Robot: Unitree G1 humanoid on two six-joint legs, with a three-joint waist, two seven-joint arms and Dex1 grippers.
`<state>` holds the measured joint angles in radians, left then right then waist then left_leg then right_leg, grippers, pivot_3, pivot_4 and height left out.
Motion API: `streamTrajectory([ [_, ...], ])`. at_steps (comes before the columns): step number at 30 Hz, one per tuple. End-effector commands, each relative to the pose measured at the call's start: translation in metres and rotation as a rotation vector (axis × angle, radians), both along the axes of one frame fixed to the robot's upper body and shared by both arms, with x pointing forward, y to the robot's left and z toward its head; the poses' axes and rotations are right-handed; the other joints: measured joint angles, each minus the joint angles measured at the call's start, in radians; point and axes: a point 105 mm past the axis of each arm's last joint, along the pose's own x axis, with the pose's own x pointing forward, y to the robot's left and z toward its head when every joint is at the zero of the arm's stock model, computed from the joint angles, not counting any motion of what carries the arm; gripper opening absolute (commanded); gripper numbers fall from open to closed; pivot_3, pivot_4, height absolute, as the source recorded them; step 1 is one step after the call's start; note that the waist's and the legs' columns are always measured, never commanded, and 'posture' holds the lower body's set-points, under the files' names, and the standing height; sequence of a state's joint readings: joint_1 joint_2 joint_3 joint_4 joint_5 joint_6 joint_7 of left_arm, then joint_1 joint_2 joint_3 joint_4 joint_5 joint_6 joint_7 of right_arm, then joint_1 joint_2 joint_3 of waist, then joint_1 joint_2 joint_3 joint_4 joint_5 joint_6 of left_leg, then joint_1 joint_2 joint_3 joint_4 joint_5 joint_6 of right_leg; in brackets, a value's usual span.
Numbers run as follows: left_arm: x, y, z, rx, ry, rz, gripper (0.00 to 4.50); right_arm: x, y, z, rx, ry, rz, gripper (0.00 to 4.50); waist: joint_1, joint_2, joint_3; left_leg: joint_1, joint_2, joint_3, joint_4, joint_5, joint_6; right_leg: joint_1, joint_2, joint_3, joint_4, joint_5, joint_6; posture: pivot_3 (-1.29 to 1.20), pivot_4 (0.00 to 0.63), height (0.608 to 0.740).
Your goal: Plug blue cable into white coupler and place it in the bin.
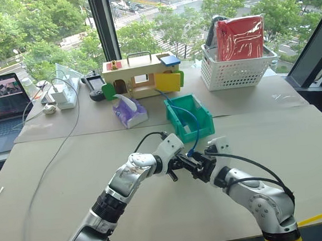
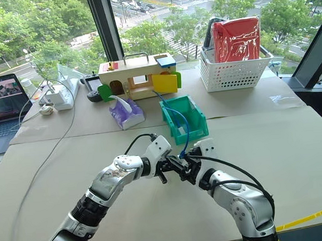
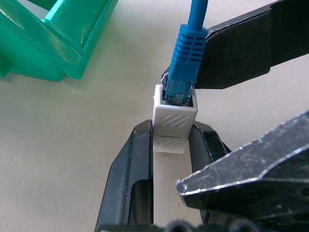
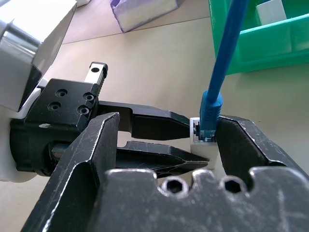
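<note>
Two robot arms meet low over a table covered in beige paper, just in front of a teal-green bin (image 1: 190,117). The left gripper (image 3: 169,145) is clamped on a small white coupler (image 3: 174,123), one black finger on each side. The blue cable (image 3: 186,67) has its plug seated in the coupler's open socket, so the plugging step looks done. The right gripper (image 4: 210,145) sits with its fingers spread on either side of the plug and coupler, not pinching either. From the head camera, the cable rises from the joined pieces and curves back over the bin toward the wooden box. What seems left is carrying the coupler end to the bin and dropping it in.
</note>
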<state>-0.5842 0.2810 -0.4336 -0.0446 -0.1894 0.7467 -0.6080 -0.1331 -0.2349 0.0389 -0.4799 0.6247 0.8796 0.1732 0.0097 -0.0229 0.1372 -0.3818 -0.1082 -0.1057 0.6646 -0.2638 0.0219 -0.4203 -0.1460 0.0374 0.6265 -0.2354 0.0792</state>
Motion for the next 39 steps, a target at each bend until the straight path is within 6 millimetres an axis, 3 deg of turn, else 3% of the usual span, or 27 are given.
streamTrajectory([
  [1,0.017,0.006,0.042,-0.059,-0.174,0.056,0.61,-0.007,-0.005,-0.027,-0.034,0.111,-0.008,3.52,0.000,0.000,0.000,0.000,0.000,0.000,0.000,0.000,0.000,0.000,0.000,0.000,0.000,0.000,0.000,0.00,0.150,0.740],
  [8,0.015,0.005,0.040,-0.059,-0.168,0.052,0.61,0.001,-0.022,-0.020,-0.072,0.071,-0.066,3.52,0.000,0.000,0.000,-0.001,0.000,0.000,0.001,0.000,0.000,-0.001,0.000,0.000,0.001,0.000,0.000,0.00,0.150,0.740],
  [11,0.015,0.004,0.040,-0.060,-0.167,0.051,0.61,0.003,-0.027,-0.017,-0.057,0.059,-0.102,2.89,0.000,0.000,0.000,-0.002,0.000,0.000,0.001,0.000,-0.001,-0.002,0.000,0.000,0.001,0.000,0.000,0.00,0.150,0.740],
  [15,0.015,0.004,0.040,-0.062,-0.166,0.049,0.61,0.004,-0.032,-0.017,-0.069,0.054,-0.117,1.56,-0.001,0.000,0.000,-0.002,0.000,0.001,0.002,0.000,-0.001,-0.002,0.000,0.001,0.001,0.000,0.000,0.00,0.150,0.740],
  [22,0.014,0.004,0.040,-0.060,-0.163,0.043,0.61,0.008,-0.032,-0.003,-0.023,0.010,-0.118,1.56,-0.005,0.000,0.000,-0.002,0.000,0.001,0.002,0.000,-0.001,-0.002,0.000,0.001,0.002,0.000,-0.001,0.00,0.150,0.740],
  [31,0.005,0.001,0.035,-0.052,-0.139,0.008,0.61,0.006,-0.061,0.038,0.035,-0.124,-0.169,1.56,-0.005,0.000,0.000,-0.003,0.000,0.001,0.004,0.000,0.000,-0.002,0.000,0.001,0.002,0.000,-0.001,0.00,0.150,0.740],
  [34,0.001,-0.004,0.034,-0.055,-0.132,-0.015,0.61,0.001,-0.053,0.044,0.040,-0.142,-0.128,1.56,-0.005,0.000,0.000,-0.003,0.000,0.001,0.004,0.000,0.000,-0.002,0.000,0.001,0.003,0.000,-0.001,0.00,0.150,0.740],
  [39,-0.002,-0.012,0.034,-0.062,-0.128,-0.036,0.61,-0.006,-0.037,0.036,-0.005,-0.118,-0.061,1.56,-0.008,0.000,0.000,-0.003,0.000,0.002,0.004,0.000,0.000,-0.002,0.000,0.001,0.003,0.000,-0.001,0.00,0.150,0.740],
])
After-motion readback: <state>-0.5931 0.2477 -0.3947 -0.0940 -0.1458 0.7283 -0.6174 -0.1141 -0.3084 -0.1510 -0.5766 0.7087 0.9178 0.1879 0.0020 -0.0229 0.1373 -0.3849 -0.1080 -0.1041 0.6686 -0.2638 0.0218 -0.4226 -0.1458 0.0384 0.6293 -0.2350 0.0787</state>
